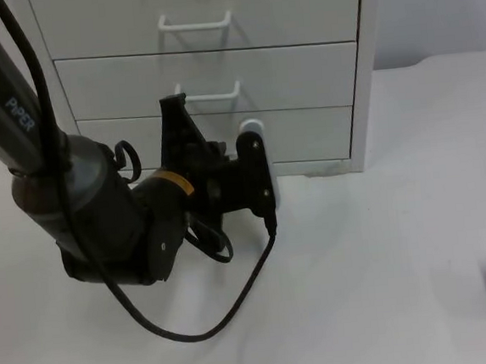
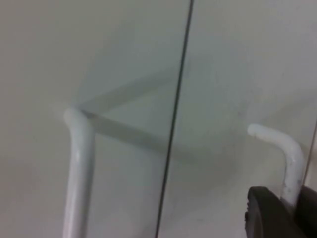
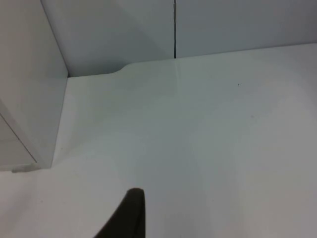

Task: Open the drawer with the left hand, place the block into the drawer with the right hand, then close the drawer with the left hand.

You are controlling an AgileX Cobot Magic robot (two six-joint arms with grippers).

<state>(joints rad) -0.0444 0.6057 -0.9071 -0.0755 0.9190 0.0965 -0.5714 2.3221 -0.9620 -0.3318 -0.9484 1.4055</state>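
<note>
The white worktop [image 1: 386, 255] runs from the near edge back to the grey wall [image 1: 432, 8]. In the right wrist view the wall [image 3: 208, 25] shows a thin dark vertical seam [image 3: 175, 29] between two panels, and the seam ends where the wall meets the worktop [image 3: 213, 134]. The worktop's surface is plain and matte, with a few tiny dark specks.

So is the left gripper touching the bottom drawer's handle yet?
Cannot tell. In the top view the left gripper is right at the drawer front, hiding the handle. The left wrist view shows a fingertip beside the handle, contact unclear.
</note>
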